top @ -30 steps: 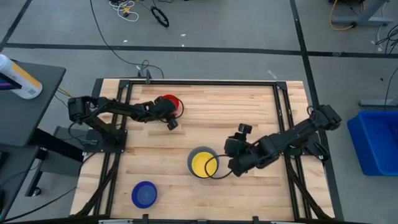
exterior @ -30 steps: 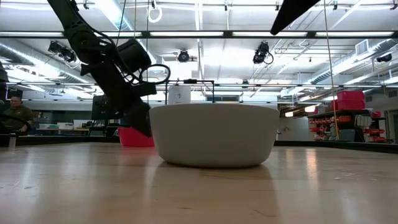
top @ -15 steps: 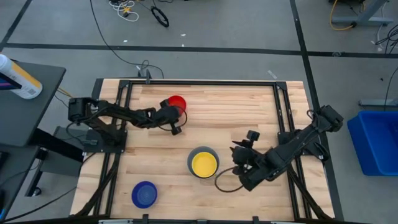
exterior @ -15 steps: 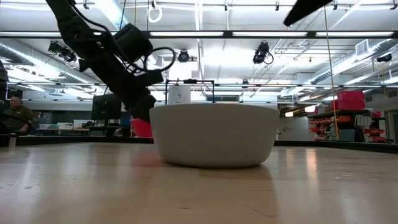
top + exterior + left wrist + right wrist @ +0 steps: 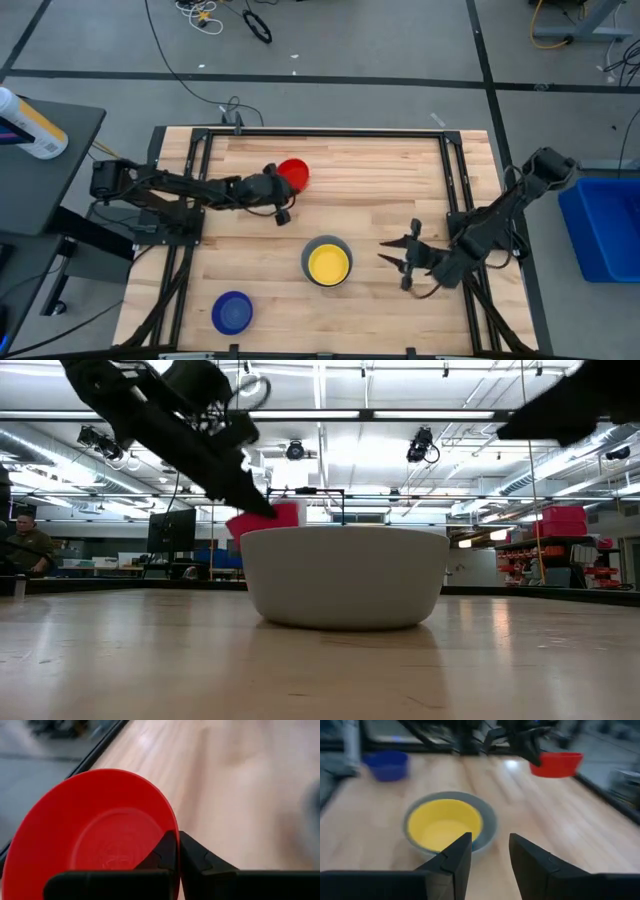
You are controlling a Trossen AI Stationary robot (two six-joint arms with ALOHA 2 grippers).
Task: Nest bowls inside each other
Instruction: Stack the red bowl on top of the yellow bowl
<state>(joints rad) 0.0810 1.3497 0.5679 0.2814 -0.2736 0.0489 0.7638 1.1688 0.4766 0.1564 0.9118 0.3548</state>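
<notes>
1. left gripper (image 5: 283, 196): fingers pressed together on the rim of the red bowl (image 5: 293, 173); the left wrist view shows both dark fingers (image 5: 170, 851) clamped on the rim edge; a second ago the fingers were still apart beside the bowl, so the grasp is new.
2. red bowl: now clear of the table (image 5: 400, 160); in the low view it hangs tilted above and behind the rim of the pale grey bowl (image 5: 345, 575), where half a second ago it sat low at table level; in the high view it has shifted slightly toward the right side of the table.
3. right gripper (image 5: 405, 262): fingers spread with nothing between them, as the right wrist view confirms; it has drawn back from the yellow bowl (image 5: 328, 263) and now stands apart from the stack, toward the right side of the table.
4. stack: the yellow bowl sits nested in the pale grey bowl near the table's middle; whether another bowl lies between them cannot be told with certainty.
5. dark blue bowl (image 5: 232, 312): alone near the front left corner, well apart from the stack.
6. assessment: the placing of the yellow bowl appears finished; the red bowl is picked and judged next for the stack; the dark blue bowl remains outstanding.
</notes>
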